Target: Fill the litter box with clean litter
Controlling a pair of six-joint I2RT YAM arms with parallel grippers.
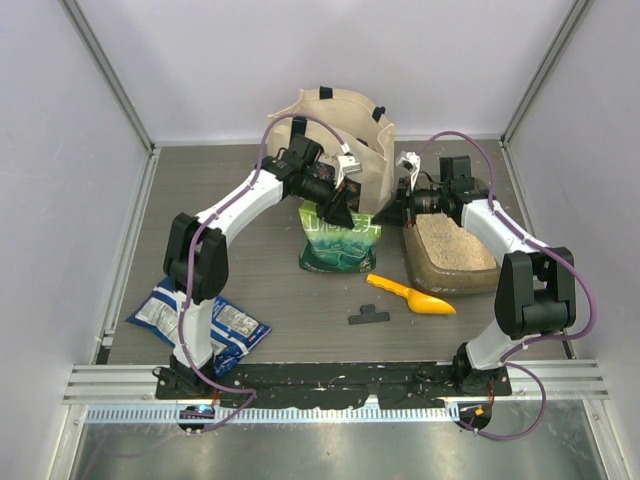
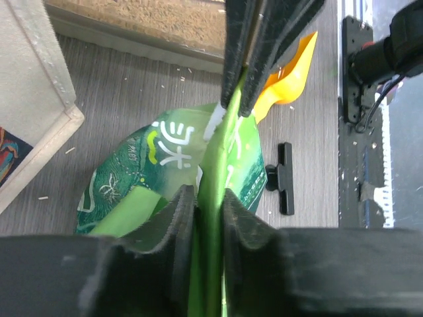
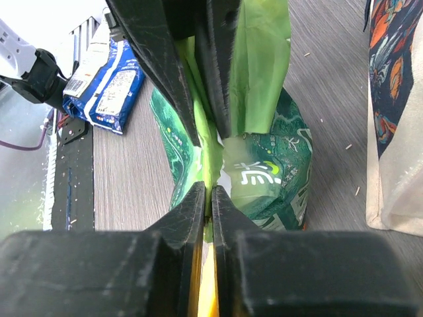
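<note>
The litter box (image 1: 487, 268) lies at the right of the table with pale clean litter (image 1: 450, 250) in it; its edge and litter (image 2: 152, 20) also show at the top of the left wrist view. The green-and-white pouch (image 1: 338, 243) stands left of the box. My left gripper (image 1: 346, 212) is shut on the pouch's light-green top flap (image 2: 210, 165). From the opposite side, my right gripper (image 1: 386, 217) is shut on the same top edge (image 3: 254, 79). The two pairs of fingertips sit close together, facing each other over the pouch.
A cream tote bag (image 1: 335, 125) stands just behind the pouch. A yellow scoop (image 1: 412, 296) and a black clip (image 1: 368, 317) lie in front of the pouch and box. A blue snack bag (image 1: 200, 320) lies near the left arm's base.
</note>
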